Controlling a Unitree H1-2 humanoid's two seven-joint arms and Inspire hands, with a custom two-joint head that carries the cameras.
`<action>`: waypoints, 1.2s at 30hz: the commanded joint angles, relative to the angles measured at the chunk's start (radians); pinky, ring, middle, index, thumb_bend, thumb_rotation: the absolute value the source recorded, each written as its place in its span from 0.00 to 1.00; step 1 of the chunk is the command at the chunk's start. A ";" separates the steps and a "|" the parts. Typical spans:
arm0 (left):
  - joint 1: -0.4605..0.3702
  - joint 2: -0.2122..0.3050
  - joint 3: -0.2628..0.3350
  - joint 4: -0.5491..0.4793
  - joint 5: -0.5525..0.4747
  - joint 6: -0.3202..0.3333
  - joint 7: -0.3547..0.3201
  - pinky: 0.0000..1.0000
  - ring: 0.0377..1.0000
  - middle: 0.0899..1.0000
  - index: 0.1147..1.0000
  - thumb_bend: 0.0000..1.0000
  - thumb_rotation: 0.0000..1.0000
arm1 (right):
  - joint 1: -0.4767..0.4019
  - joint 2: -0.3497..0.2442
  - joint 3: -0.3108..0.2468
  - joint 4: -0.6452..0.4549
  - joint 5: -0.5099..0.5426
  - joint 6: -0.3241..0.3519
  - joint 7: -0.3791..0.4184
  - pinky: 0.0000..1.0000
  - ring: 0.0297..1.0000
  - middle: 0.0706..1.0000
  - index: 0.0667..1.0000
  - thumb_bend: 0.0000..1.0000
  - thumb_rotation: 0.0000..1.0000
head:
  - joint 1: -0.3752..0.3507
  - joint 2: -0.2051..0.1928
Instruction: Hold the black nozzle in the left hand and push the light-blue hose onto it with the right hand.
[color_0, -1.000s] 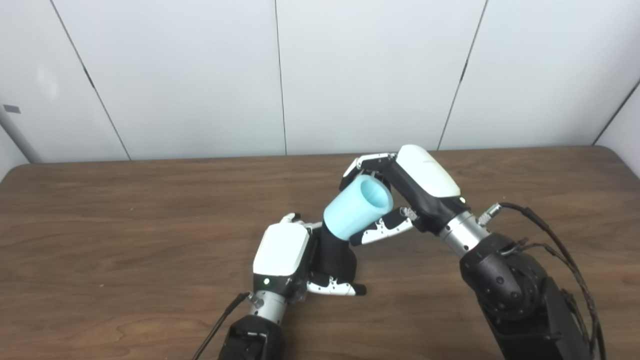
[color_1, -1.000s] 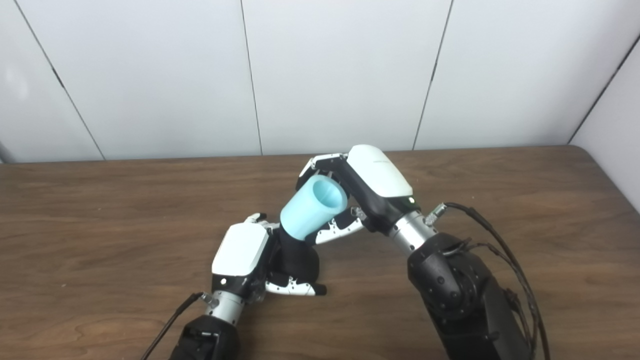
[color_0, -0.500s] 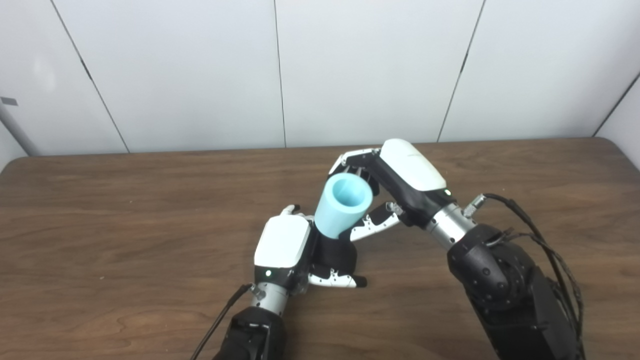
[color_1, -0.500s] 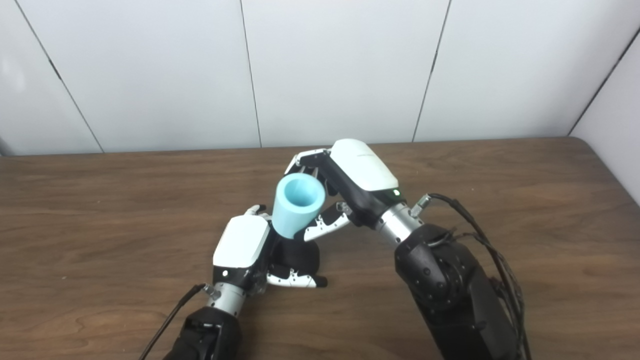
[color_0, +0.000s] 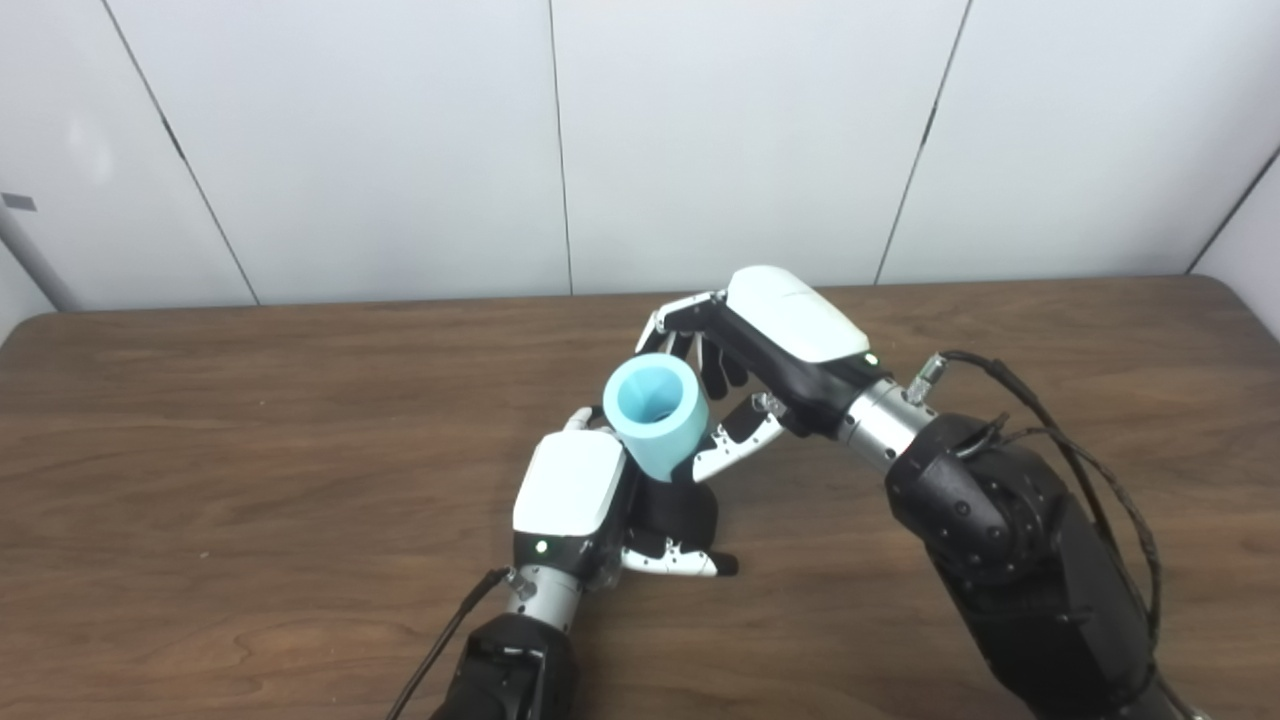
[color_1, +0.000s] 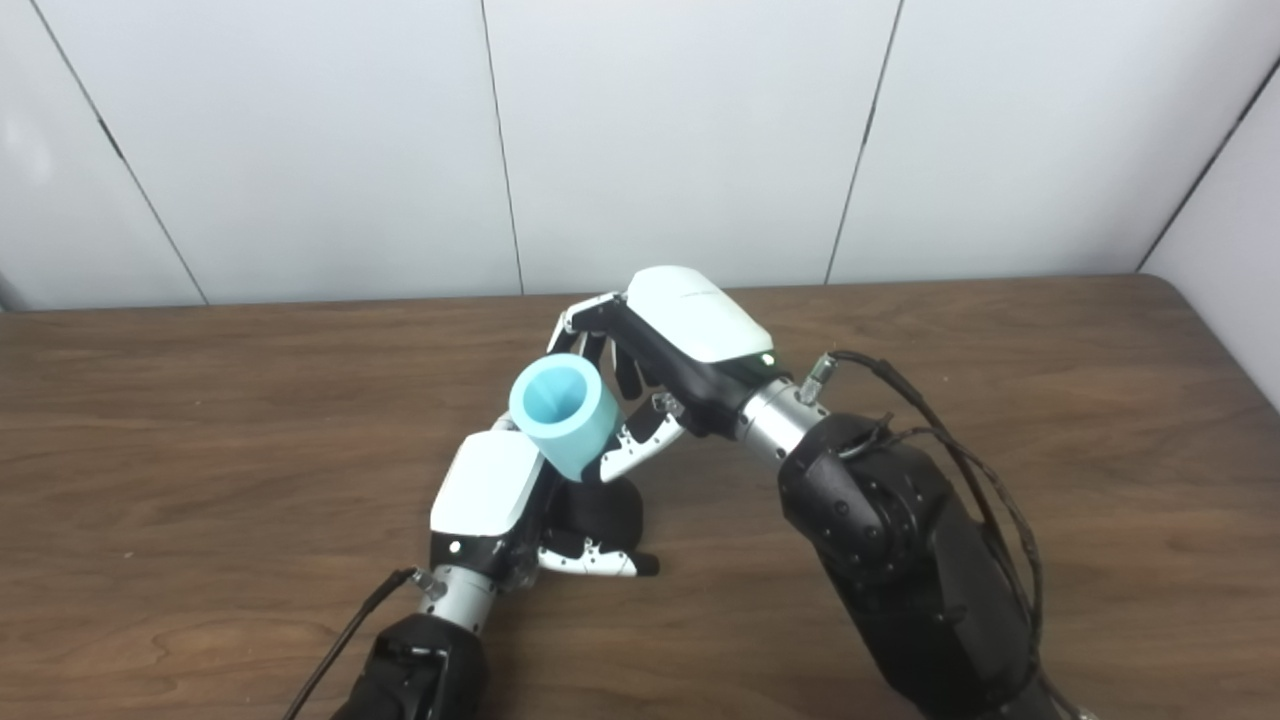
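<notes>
Left hand (color_0: 568, 487) clamped around black nozzle (color_0: 680, 506), low on wooden table (color_0: 250, 450); light-blue hose (color_0: 655, 415) seated on nozzle's top, open end tilted up-left; right hand (color_0: 790, 340) closed around hose, thumb beneath, fingers behind

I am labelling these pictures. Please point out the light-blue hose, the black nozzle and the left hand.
light-blue hose (color_0: 668, 437): left eye view, on its outer wall.
black nozzle (color_0: 690, 510): left eye view, on its body below the hose.
left hand (color_1: 488, 482): right eye view, on its white back.
</notes>
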 joint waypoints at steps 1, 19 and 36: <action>0.032 -0.014 -0.041 0.031 0.012 0.000 -0.062 0.90 0.62 0.49 0.39 0.52 0.00 | -0.037 -0.002 -0.007 0.001 0.005 0.001 -0.008 0.24 0.28 0.39 0.50 0.52 0.00 | 0.001 0.001; 0.034 -0.016 -0.057 0.028 0.005 0.003 -0.058 0.90 0.62 0.48 0.40 0.52 0.00 | -0.003 -0.025 -0.039 0.075 0.069 0.001 -0.042 0.33 0.35 0.41 0.48 0.53 0.00 | -0.002 0.008; 0.032 -0.013 -0.055 0.020 0.005 0.006 -0.061 0.90 0.61 0.49 0.39 0.52 0.00 | 0.027 -0.026 -0.006 0.112 0.083 -0.003 -0.071 0.33 0.34 0.41 0.49 0.53 0.00 | 0.000 0.015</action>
